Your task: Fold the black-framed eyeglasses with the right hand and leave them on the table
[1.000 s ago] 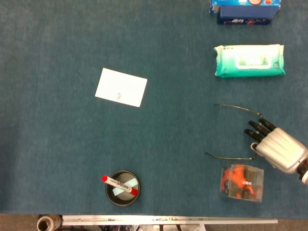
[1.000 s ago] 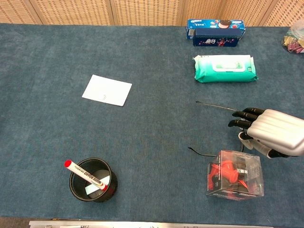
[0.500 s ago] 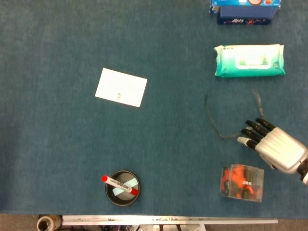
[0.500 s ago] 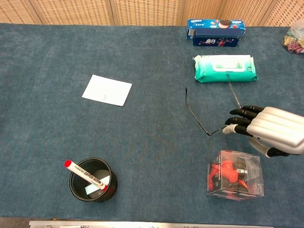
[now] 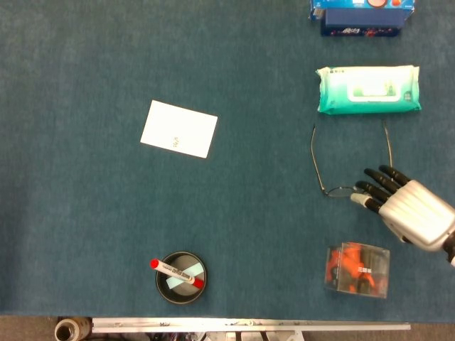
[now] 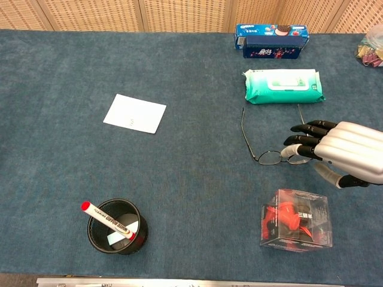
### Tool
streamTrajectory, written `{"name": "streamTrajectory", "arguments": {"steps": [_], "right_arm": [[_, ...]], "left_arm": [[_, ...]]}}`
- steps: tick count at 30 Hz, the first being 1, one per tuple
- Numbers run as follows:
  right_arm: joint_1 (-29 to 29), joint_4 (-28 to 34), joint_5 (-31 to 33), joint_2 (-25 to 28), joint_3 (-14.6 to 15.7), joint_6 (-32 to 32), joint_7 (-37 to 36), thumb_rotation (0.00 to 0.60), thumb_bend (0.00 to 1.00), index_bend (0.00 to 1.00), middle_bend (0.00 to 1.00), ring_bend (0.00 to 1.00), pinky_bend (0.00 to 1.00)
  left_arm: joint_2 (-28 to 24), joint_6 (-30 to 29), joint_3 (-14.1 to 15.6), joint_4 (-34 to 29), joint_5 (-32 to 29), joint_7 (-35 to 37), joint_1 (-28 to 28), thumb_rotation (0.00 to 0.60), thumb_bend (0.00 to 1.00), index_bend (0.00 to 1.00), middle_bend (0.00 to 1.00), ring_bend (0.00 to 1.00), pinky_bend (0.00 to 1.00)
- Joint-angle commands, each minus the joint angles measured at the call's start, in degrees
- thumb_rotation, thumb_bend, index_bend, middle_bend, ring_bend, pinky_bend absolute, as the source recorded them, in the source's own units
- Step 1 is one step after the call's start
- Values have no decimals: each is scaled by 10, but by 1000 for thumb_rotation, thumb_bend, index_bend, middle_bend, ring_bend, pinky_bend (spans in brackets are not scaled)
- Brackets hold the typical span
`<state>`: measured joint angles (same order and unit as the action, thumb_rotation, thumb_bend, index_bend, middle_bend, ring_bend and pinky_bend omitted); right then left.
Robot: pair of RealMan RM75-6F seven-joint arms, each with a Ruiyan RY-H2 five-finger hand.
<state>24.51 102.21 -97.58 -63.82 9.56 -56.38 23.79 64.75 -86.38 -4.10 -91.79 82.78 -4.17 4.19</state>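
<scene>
Blue-green felt covers the table. Nearest the camera, just below the right hand, stands a clear box with orange contents. The hand's dark fingers lie extended over the right lens of the eyeglasses; whether they pinch the frame cannot be told. Both temples are unfolded, reaching away from the hand toward the green wipes pack beyond.

- Setting: an indoor robot test station arranged as an office-type desk.
- Surface: covered in dark blue-green felt-like cloth.
- Backdrop: woven tan partition panels along the far edge.
- Staged props: white note card, black pen cup with red-capped marker, wet-wipes pack, biscuit box.
</scene>
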Motion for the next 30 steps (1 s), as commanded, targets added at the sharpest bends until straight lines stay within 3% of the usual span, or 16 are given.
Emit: {"name": "streamTrajectory", "arguments": {"steps": [1, 6, 16, 30], "right_arm": [[-5, -7, 6, -9, -7, -11, -2, 600, 654, 216, 188, 36, 154], [-19, -23, 35, -35, -24, -31, -19, 600, 691, 216, 230, 80, 206], [-12, -3, 131, -36, -43, 18, -63, 600, 790, 216, 237, 102, 235], [7, -15, 161, -51, -44, 58, -85, 600, 795, 216, 240, 106, 249]], "left_arm": [[0, 0, 0, 0, 1, 1, 0, 600, 243, 561, 535, 393, 530], [-1, 0, 0, 0, 1, 3, 0, 600, 243, 561, 535, 393, 530], [-2, 0, 0, 0, 1, 6, 0, 600, 243, 561, 535, 393, 530], [-3, 0, 0, -1, 1, 8, 0, 600, 242, 561, 535, 393, 530]]}}
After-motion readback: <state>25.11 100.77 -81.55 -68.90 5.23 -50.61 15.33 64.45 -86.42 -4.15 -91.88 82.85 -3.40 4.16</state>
